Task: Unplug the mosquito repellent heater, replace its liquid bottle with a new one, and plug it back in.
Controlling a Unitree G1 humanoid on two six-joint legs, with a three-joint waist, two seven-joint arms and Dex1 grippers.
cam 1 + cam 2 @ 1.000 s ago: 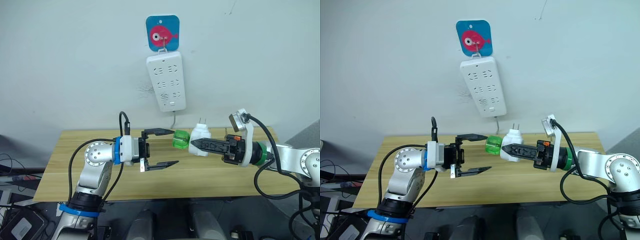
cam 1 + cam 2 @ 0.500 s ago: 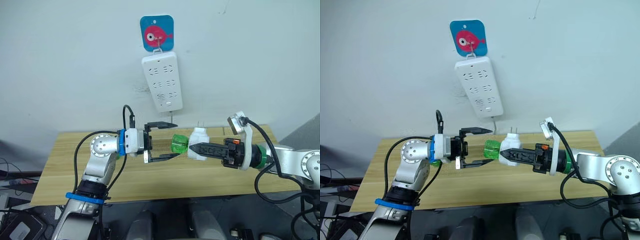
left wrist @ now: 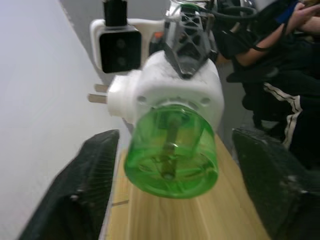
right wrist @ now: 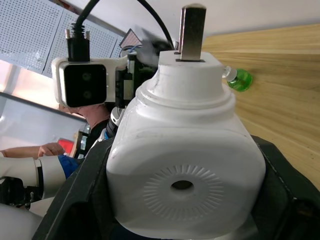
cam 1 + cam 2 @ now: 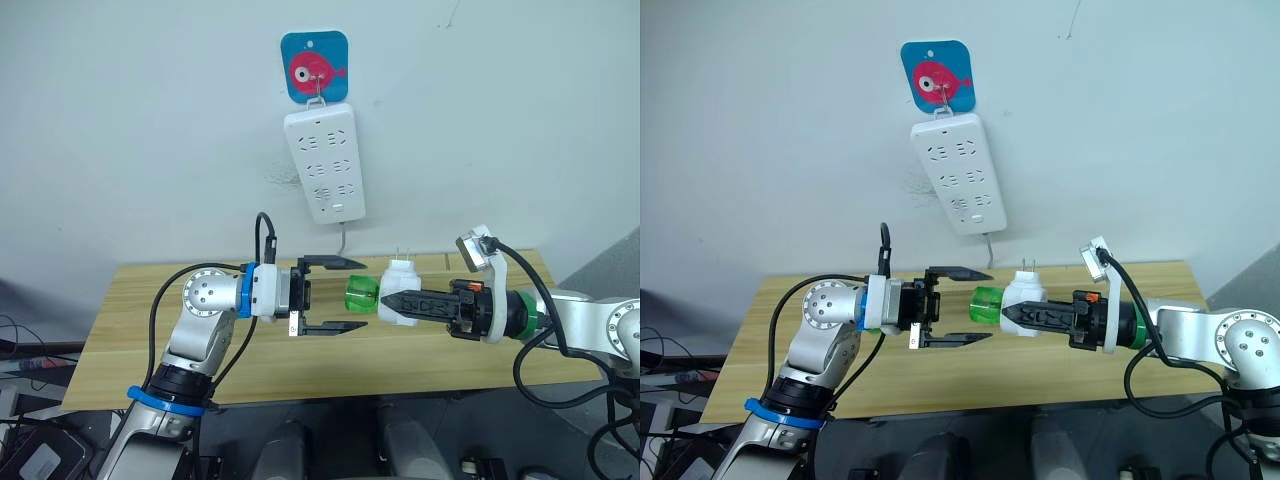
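Two grippers: facing each other above the wooden table (image 5: 150, 330), heater between them.
Right gripper (image 5: 388, 298): clamped on the mosquito repellent heater (image 5: 401, 290), prongs pointing up, bottle end aimed at the opposite arm.
Left gripper (image 5: 340, 295): spread wide, holding nothing; one finger above and one below the line of the green bottle (image 5: 360, 295), tips just past its near end in the head views.
Left wrist view: green bottle (image 3: 171, 150) centred between the two open fingers (image 3: 82, 195), seated in the heater's socket, no contact visible.
Heater position: off the power strip (image 5: 322, 165), which hangs on the wall above and behind both grippers with every outlet bare.
Spare bottle: small green bottle (image 4: 239, 79) lying on the table beyond the heater in the right wrist view; likely the replacement, though not certain.
Done: unplugging, judging by the free prongs.
In hand: lining up the open gripper to take hold of the old bottle.
Left to do: closing on the bottle, twisting it out, fitting the new one, plugging back into the strip.
Progress: roughly a quarter, as a judgement.
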